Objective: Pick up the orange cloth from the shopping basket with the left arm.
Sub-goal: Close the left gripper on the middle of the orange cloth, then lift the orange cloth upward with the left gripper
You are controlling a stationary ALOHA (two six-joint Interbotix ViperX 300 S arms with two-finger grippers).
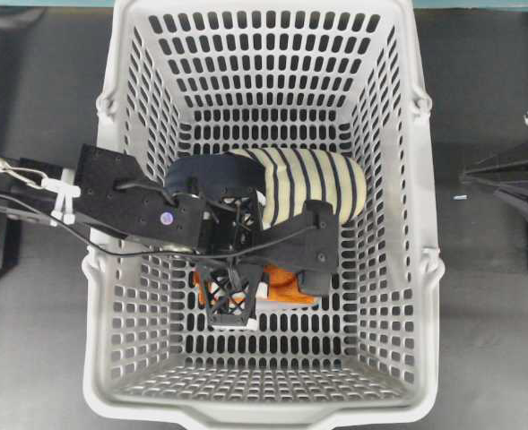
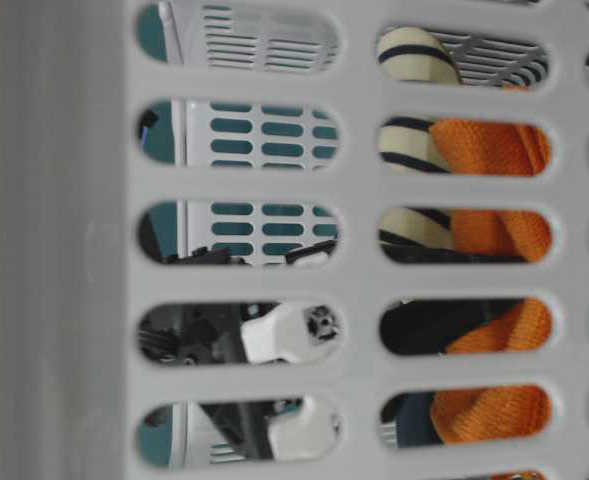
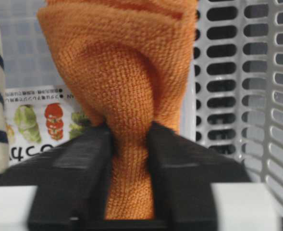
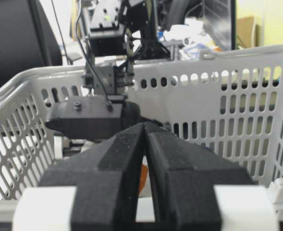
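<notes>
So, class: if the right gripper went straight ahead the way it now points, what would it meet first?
Probably the shopping basket: in the right wrist view the right gripper, jaws shut, faces its slotted grey wall. The left arm hangs just inside, beyond that wall. How far off the wall is cannot be judged.

Looks like a robotics lab to me: black arm [image 1: 111,206] clamped to a dark bench [image 1: 39,340], with a monitor [image 4: 218,21] and office clutter behind the basket [image 4: 237,96].

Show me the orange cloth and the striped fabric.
orange cloth [image 3: 127,72], left wrist view, its bunched middle above the pinch.
striped fabric [image 1: 313,184], overhead view, its cream-and-navy top.
</notes>
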